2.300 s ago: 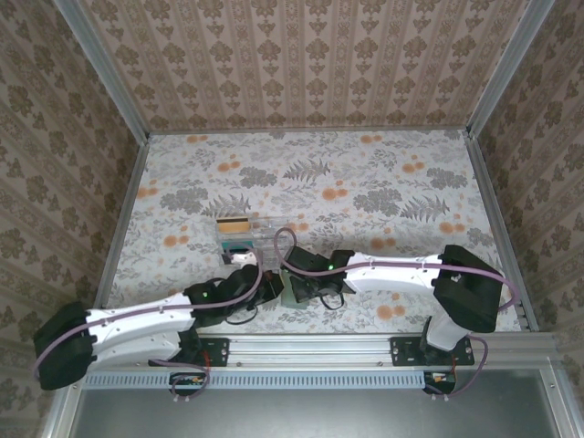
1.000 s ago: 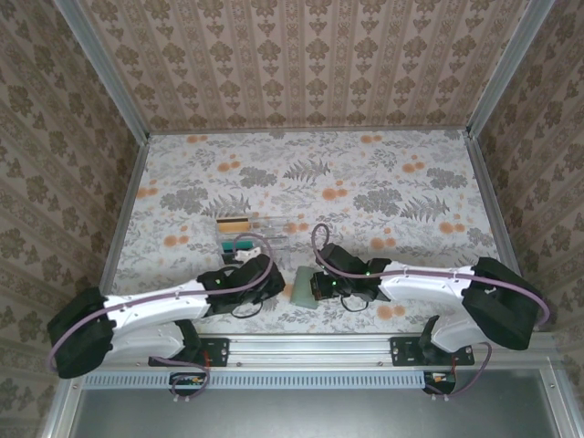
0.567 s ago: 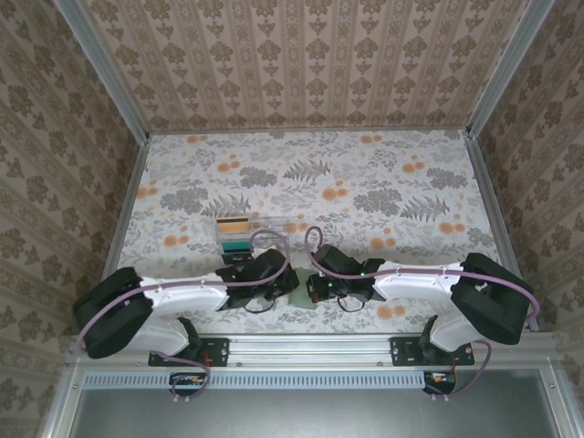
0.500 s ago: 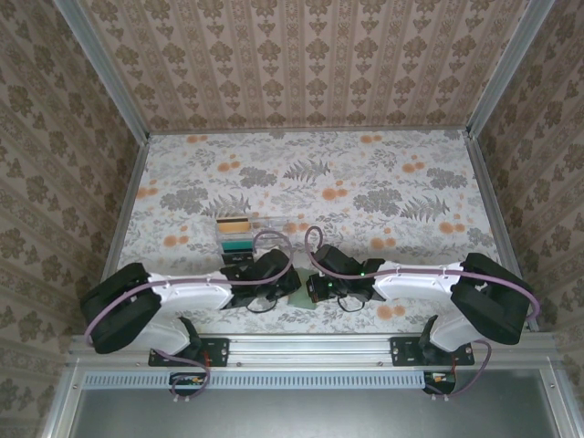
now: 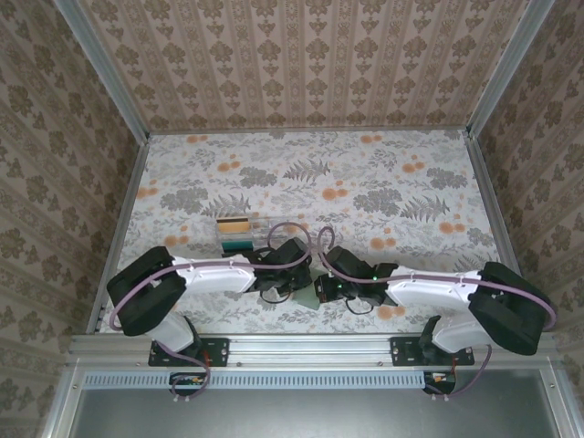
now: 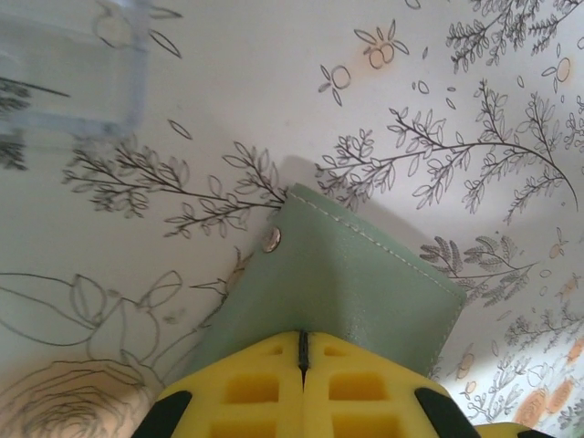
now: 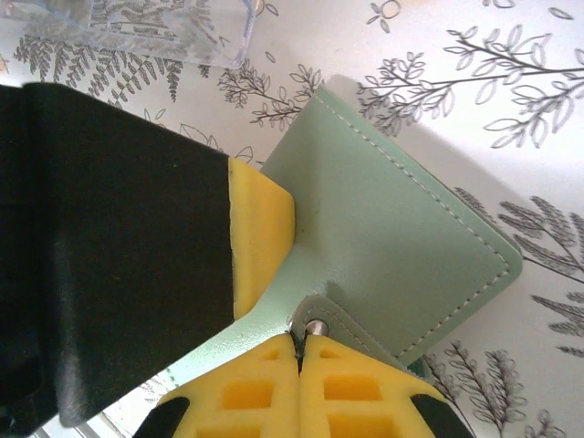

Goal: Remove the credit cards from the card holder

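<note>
The card holder [image 6: 365, 283] is a pale sage-green wallet with white stitching, lying folded on the floral table. My left gripper [image 6: 301, 345] is shut, its yellow fingers pinching the wallet's near flap beside a metal snap stud [image 6: 271, 239]. My right gripper [image 7: 299, 349] is shut on the wallet's snap tab [image 7: 321, 319], and the wallet body [image 7: 401, 210] spreads out ahead of it. From above, the left gripper [image 5: 299, 272] and the right gripper [image 5: 322, 290] meet over the wallet and hide most of it. A teal-green card [image 5: 239, 245] lies in the clear tray.
The clear plastic tray [image 5: 246, 234] stands just behind and left of the grippers, with a yellow-brown card [image 5: 232, 224] in its rear slot. Its corner [image 7: 155, 27] shows close above the left gripper's black body [image 7: 109, 255]. Patterned walls enclose the table.
The left arm has swung right, bringing its gripper onto the wallet. The right gripper has shifted slightly right. The wallet is now covered by both grippers.
</note>
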You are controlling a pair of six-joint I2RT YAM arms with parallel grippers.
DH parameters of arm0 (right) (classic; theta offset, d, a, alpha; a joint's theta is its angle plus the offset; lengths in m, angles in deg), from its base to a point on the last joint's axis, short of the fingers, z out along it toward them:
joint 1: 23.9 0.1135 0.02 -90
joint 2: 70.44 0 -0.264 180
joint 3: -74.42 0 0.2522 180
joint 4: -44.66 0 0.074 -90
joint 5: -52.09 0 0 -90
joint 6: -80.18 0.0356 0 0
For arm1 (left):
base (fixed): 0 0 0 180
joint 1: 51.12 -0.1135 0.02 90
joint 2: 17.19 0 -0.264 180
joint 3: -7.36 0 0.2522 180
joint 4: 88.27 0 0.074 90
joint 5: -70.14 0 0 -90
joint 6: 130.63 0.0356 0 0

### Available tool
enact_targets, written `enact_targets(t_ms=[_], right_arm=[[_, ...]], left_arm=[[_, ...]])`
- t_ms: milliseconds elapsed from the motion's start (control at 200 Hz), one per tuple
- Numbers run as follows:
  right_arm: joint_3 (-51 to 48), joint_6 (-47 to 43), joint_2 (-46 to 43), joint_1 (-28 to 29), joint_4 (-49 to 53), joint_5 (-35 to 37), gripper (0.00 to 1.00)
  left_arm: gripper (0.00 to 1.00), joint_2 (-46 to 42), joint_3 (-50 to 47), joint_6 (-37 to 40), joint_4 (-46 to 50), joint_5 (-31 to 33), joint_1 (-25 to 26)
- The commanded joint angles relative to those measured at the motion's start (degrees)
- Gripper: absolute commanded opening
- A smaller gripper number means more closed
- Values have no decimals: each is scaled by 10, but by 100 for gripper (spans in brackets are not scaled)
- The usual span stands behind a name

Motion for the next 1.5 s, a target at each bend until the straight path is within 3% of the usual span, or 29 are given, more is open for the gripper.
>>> enact_targets(t_ms=[0, 285, 445, 555, 675, 995, 1165, 1495], right_arm=[[-23, 15, -44, -8, 7, 6, 0], [-63, 18, -127, -40, 53, 15, 0], [-44, 3, -159, -46, 95, 13, 0], [-15, -13, -167, -46, 114, 1, 0], [24, -24, -150, -45, 116, -30, 0], [135, -52, -64, -12, 114, -86, 0], [130, -52, -69, -12, 122, -59, 0], [30, -47, -127, -51, 169, 13, 0]], left_arm=[[0, 56, -33, -17, 110, -11, 5], [0, 65, -32, -14, 105, -9, 6], [0, -6, -9, 12, 122, 37, 8], [31, -89, 8, 33, 144, 83, 5], [48, -171, 25, 60, 184, 119, -8], [73, -341, -33, 73, 198, 170, -35], [74, -365, -52, 70, 193, 163, -36], [71, -342, -64, 94, 163, 134, -37]])
